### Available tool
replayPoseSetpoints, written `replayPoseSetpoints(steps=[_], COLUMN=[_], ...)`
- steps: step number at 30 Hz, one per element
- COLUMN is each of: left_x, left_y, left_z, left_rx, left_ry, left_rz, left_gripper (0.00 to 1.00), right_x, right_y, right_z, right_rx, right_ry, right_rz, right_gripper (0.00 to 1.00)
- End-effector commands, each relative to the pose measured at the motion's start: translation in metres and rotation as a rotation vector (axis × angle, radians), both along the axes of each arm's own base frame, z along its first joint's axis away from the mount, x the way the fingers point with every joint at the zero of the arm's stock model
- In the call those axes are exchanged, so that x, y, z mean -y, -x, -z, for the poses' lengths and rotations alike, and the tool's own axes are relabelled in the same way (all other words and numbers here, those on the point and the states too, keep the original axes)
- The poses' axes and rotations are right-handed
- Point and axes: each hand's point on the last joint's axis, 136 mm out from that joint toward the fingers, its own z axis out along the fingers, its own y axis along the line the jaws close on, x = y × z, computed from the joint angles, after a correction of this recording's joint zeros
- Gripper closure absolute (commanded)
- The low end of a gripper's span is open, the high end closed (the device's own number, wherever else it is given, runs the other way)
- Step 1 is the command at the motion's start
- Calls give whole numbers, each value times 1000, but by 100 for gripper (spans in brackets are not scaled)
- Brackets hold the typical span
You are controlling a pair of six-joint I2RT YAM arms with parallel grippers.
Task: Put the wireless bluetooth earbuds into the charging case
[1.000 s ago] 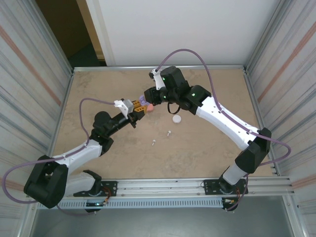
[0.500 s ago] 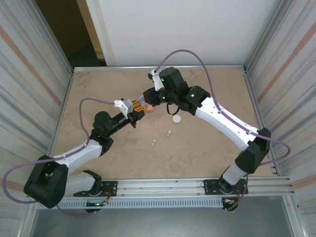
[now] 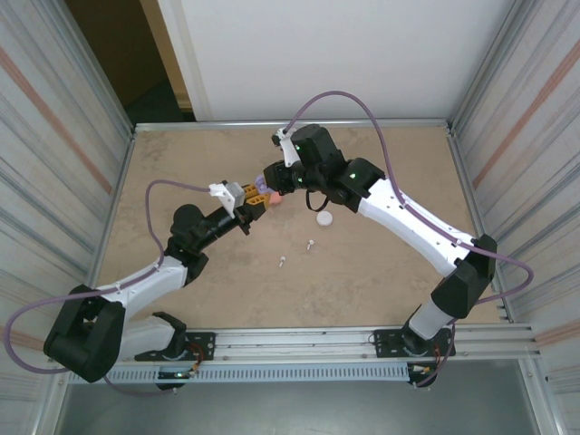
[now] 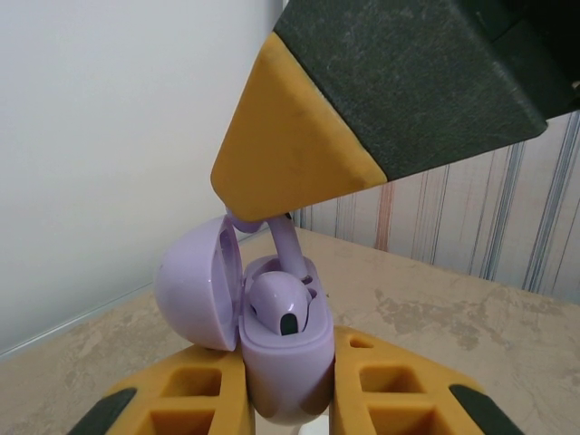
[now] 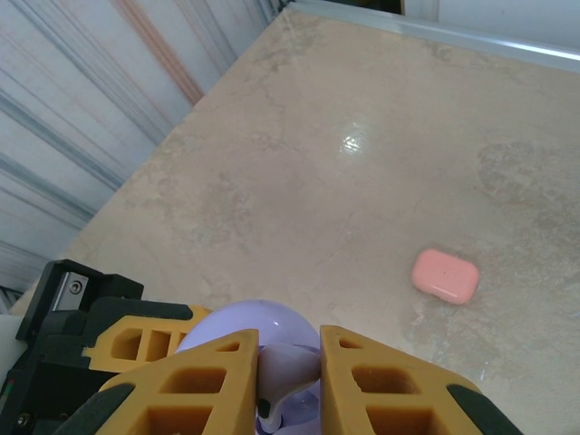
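One purple case [image 4: 285, 372], two purple earbuds [image 4: 276, 308]

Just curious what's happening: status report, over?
Left gripper shut on purple case, lid open. Right gripper shut on purple earbud, at case opening. Nothing blocking.

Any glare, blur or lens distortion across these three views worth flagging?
Right wrist: one small glare patch on the table; the pink case is sharp. Left wrist: the purple case and purple earbud are in focus, the right hand's finger looms large overhead, the striped wall is soft. Top external: even light, side walls splayed by the lens, white earbuds mere specks.
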Motion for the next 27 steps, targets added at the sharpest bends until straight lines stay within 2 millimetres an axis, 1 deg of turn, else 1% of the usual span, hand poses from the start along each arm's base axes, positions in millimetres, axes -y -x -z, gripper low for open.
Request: replayPoseSetpoints(steps=[1, 7, 10, 18, 25, 27], left_x=[-1, -2, -1, -1, 0, 0], left_y=[4, 3, 4, 5, 9, 10], left_z=[-27, -26, -26, -27, -29, -31], left_rx=[71, 69, 68, 72, 85, 94], left_ry=[45, 45, 44, 45, 50, 53], left_rz=[0, -2, -1, 3, 22, 29], left_gripper=[100, 100, 100, 100, 100, 100], right_x=[-5, -6, -6, 2, 17, 21], right_y=[4, 9, 9, 10, 12, 13], right_z=[9, 9, 5, -24, -39, -40], right_rx=[-12, -28, -24, 44, 85, 84], right_ry=[12, -6, -14, -42, -79, -97], right_rz=[-22, -37, -39, -31, -18, -15], right_gripper=[79, 76, 74, 64, 58, 57])
